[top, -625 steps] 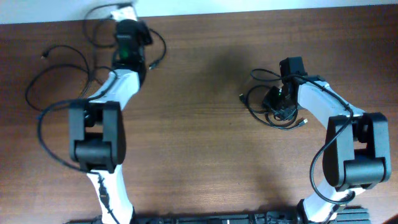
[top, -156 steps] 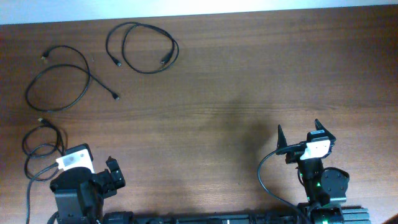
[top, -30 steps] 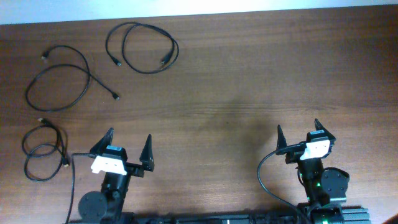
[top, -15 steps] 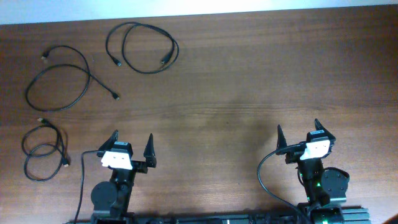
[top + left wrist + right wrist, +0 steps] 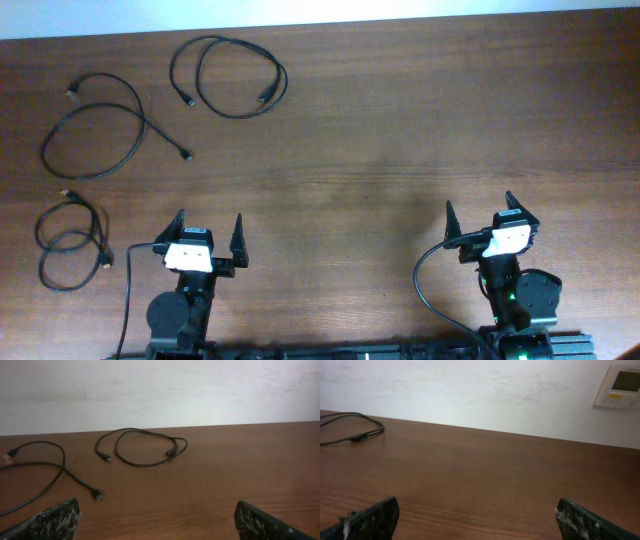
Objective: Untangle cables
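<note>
Three thin black cables lie apart on the brown table: a loop point(image 5: 284, 78) at the back, a wider loop point(image 5: 146, 119) at the far left, and a small coil point(image 5: 100, 228) near the front left. My left gripper point(image 5: 209, 216) stands open and empty near the front edge, to the right of the coil. My right gripper point(image 5: 479, 202) is open and empty at the front right. The left wrist view shows the back loop point(image 5: 171, 452) and the left loop point(image 5: 64, 457) far ahead of the open gripper point(image 5: 157, 505). A cable point(image 5: 355, 437) lies far left of the right gripper point(image 5: 477, 501).
The arms' own thicker black wires point(image 5: 428, 262) curl beside their bases at the front edge. A white wall runs behind the table, with a control panel point(image 5: 622, 386) on it.
The left gripper has moved far back toward the front edge and turned to face straight across the table. The right arm and the cables have moved.
</note>
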